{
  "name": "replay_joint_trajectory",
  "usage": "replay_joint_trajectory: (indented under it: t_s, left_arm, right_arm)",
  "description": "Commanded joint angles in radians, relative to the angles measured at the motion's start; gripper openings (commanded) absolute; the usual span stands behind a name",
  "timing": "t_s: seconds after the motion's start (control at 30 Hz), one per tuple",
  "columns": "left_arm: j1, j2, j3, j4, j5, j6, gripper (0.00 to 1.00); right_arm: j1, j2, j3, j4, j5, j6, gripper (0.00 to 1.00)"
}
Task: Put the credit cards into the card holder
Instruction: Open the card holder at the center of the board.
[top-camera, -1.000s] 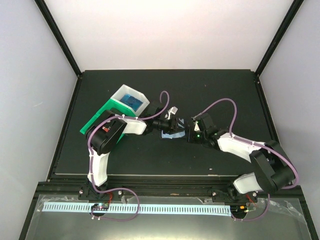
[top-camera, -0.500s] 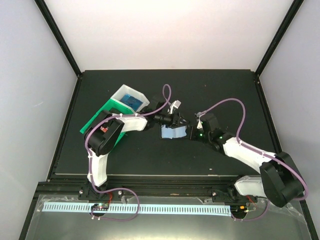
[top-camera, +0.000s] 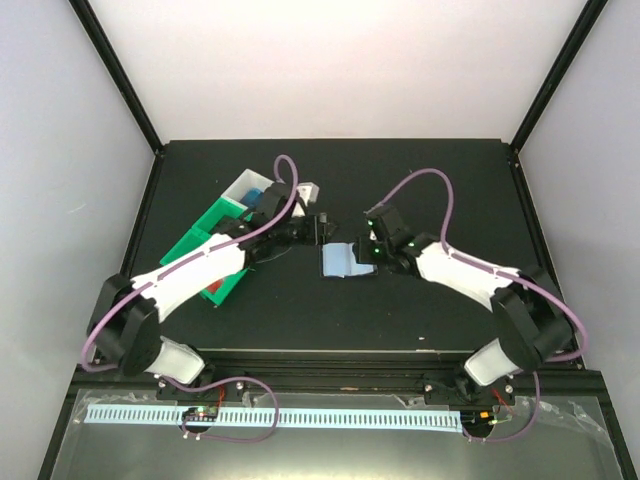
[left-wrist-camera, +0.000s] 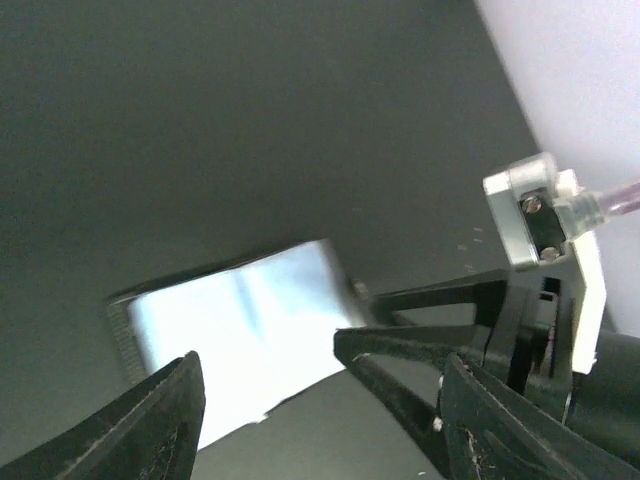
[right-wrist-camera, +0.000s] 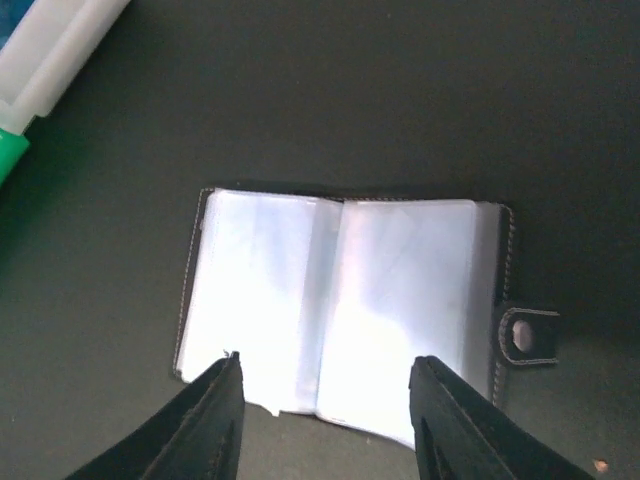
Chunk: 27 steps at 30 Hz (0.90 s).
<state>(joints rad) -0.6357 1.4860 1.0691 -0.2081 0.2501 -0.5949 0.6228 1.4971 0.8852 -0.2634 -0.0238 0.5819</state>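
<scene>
The card holder (top-camera: 347, 262) lies open on the black table, light blue inside up. In the right wrist view it (right-wrist-camera: 345, 300) shows two clear pockets and its snap strap (right-wrist-camera: 521, 335) at the right. My right gripper (top-camera: 373, 252) is open and empty at its right edge, with its fingers (right-wrist-camera: 215, 420) spread over the near edge and its gap (right-wrist-camera: 325, 400) over the fold. My left gripper (top-camera: 318, 228) is open and empty, up and left of the holder (left-wrist-camera: 235, 335). A blue card (top-camera: 256, 194) lies in the white tray, partly hidden by the cable.
A white tray (top-camera: 240, 186) and a green tray (top-camera: 195, 245) stand at the left, under the left arm. The white tray's corner (right-wrist-camera: 55, 50) shows at the right wrist view's top left. The right arm's fingers (left-wrist-camera: 410, 375) show in the left wrist view.
The left arm has swung its elbow out to the left and its gripper has drawn back left from the holder toward the trays. The right gripper has shifted to the holder's right edge. The holder lies open.
</scene>
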Motion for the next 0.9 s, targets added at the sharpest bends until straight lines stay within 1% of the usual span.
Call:
replay_joint_trajectory:
  t_s: [0.0, 0.13, 0.2, 0.3, 0.43, 0.57, 0.7, 0.87]
  left_arm:
    - [0.023, -0.15, -0.057, -0.211, -0.276, 0.049, 0.68]
    - [0.046, -0.264, -0.104, -0.282, -0.359, 0.04, 0.74]
    - [0.058, -0.306, -0.128, -0.313, -0.393, 0.034, 0.76]
    - [0.093, -0.357, -0.166, -0.33, -0.4, 0.013, 0.79]
    - [0.149, -0.408, -0.21, -0.341, -0.403, -0.006, 0.8]
    - [0.208, -0.422, -0.215, -0.389, -0.411, 0.041, 0.82]
    - [0.244, -0.423, -0.199, -0.45, -0.456, 0.128, 0.82]
    - [0.277, -0.422, -0.173, -0.505, -0.508, 0.275, 0.83]
  right_arm:
    - [0.074, 0.091, 0.113, -0.125, 0.161, -0.05, 0.52]
    - [0.125, 0.2, 0.195, -0.187, 0.252, -0.05, 0.64]
    - [0.139, 0.239, 0.211, -0.192, 0.274, -0.045, 0.68]
    - [0.142, 0.286, 0.221, -0.195, 0.3, -0.056, 0.73]
    - [0.143, 0.345, 0.226, -0.185, 0.271, -0.105, 0.75]
    - [0.142, 0.374, 0.23, -0.193, 0.237, -0.124, 0.75]
    - [0.143, 0.316, 0.218, -0.195, 0.237, -0.115, 0.75]
    - [0.142, 0.218, 0.257, -0.227, 0.232, -0.138, 0.76]
